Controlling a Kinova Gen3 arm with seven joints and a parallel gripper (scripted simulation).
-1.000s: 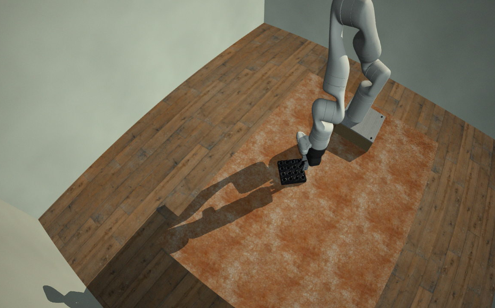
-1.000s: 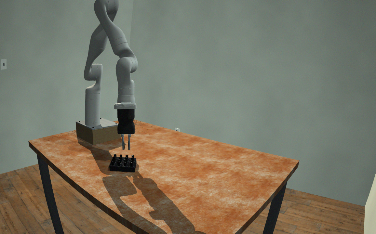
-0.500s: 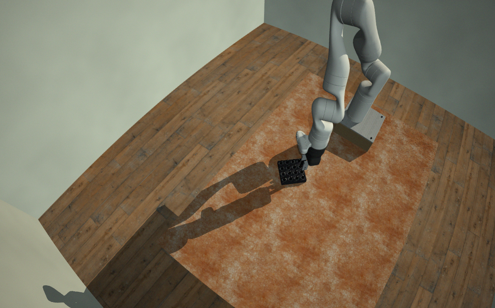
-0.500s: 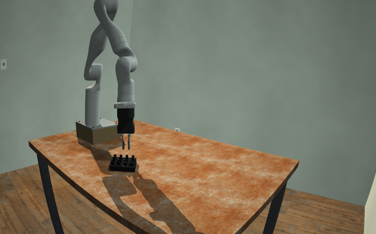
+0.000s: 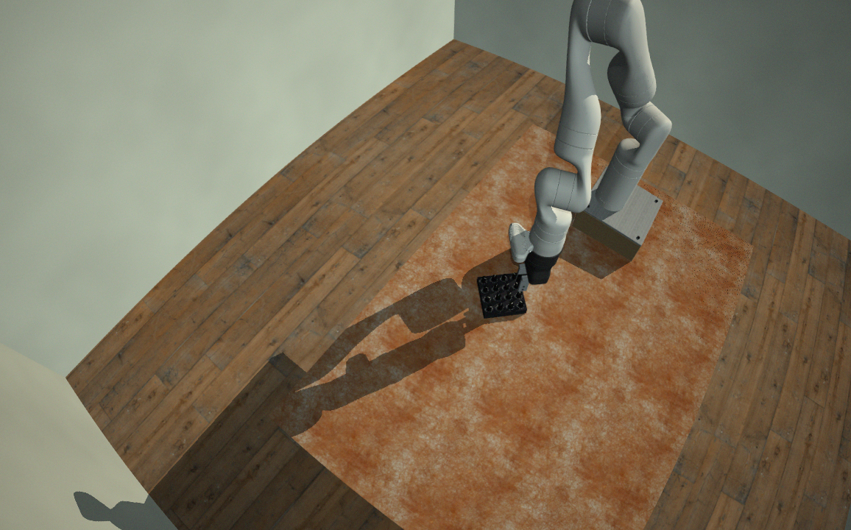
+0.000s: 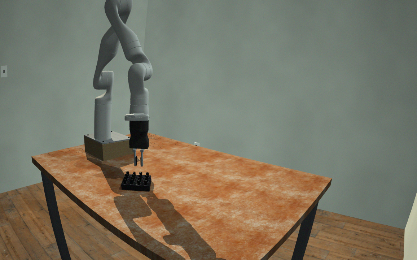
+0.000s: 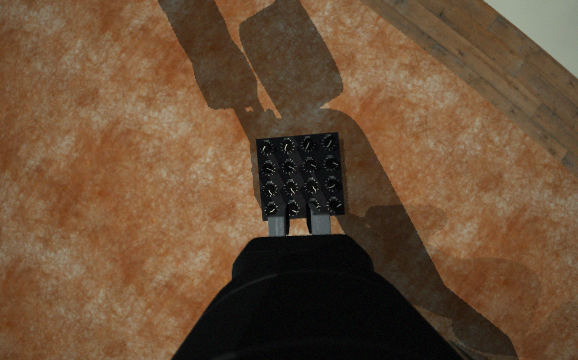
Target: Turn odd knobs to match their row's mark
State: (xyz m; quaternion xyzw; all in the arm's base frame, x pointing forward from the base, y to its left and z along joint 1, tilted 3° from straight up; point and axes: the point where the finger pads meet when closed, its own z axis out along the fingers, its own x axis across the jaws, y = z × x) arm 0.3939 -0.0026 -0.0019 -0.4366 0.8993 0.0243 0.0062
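Note:
The black knob box [image 5: 489, 302] [image 6: 135, 187] [image 7: 300, 176] stands on its feet on the rust-coloured table [image 5: 547, 395] [image 6: 236, 194] [image 7: 94, 175], with four rows of four knobs. My gripper [image 5: 520, 284] [image 6: 137, 164] [image 7: 297, 214] points straight down and hangs a short way above the box's row nearest the arm's base. Its fingers are partly apart and hold nothing. In the wrist view the fingers frame the second knob from the left in the nearest row and partly hide its neighbours. The knobs' white lines are too small to read against their marks.
The arm's block-shaped base [image 5: 626, 224] [image 6: 106, 148] stands on the table just behind the box. The arm's shadow falls across the table past the box. The table's edge and the wooden floor [image 7: 519, 75] lie beyond.

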